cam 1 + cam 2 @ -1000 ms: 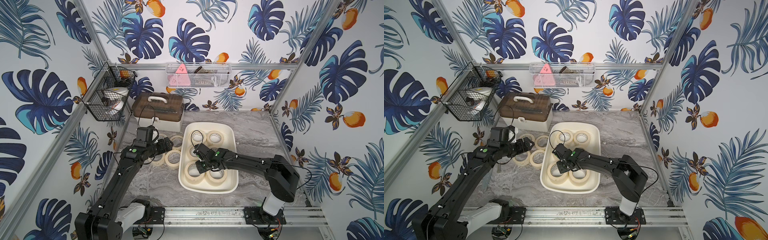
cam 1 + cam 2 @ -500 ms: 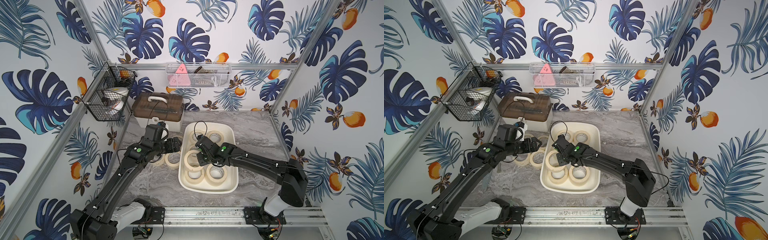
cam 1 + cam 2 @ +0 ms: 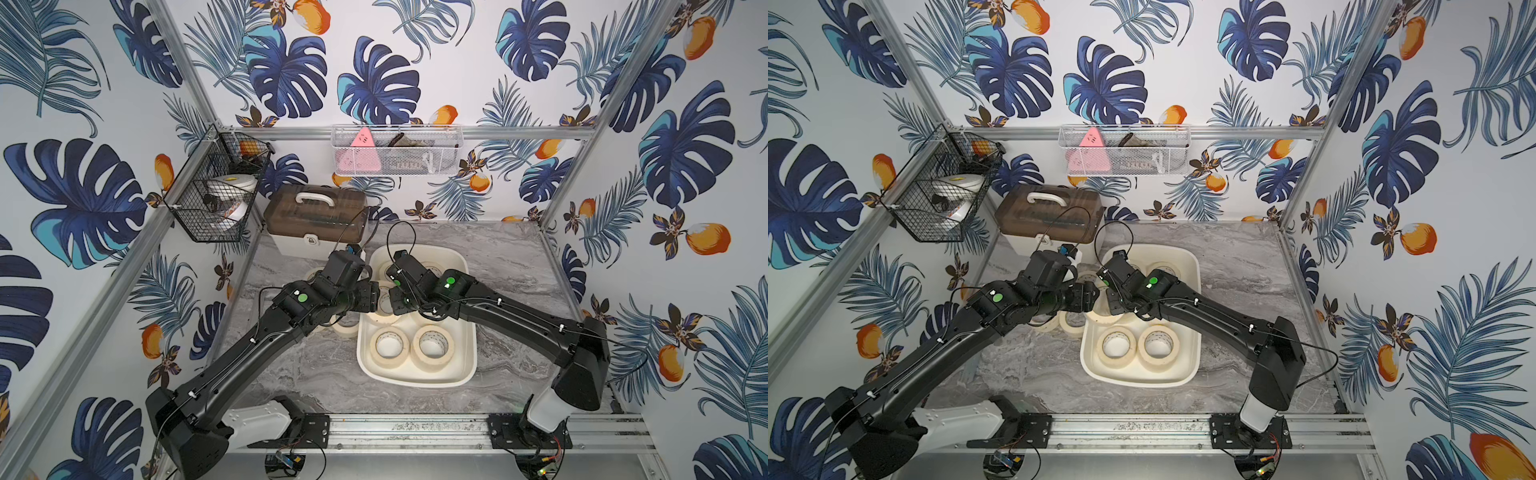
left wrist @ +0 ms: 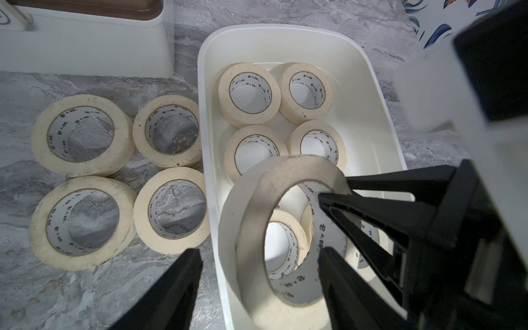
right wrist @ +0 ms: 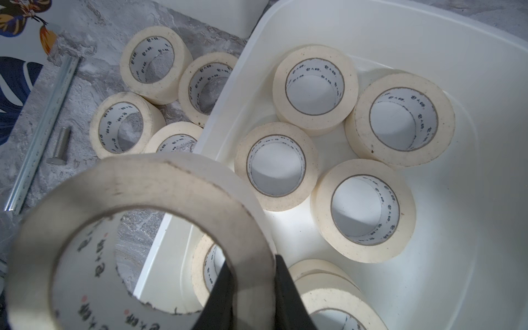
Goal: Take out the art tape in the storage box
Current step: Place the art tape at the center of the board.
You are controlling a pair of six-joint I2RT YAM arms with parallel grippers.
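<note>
Right gripper (image 5: 253,265) has its jaws pinched on the wall of one art tape roll (image 5: 143,183), held tilted above the storage box (image 3: 415,380) near the edge on the left arm's side. Left gripper (image 4: 260,251) jaws are wide, straddling that same roll's wall with a gap showing. Spare rolls (image 5: 321,211) lie flat inside the box, and four rolls (image 4: 126,223) sit on the desk (image 3: 311,365) just outside it. A brown-lidded case (image 3: 316,216) stands by the box's far corner. In both top views the wrists crowd over the box and hide some tape.
</note>
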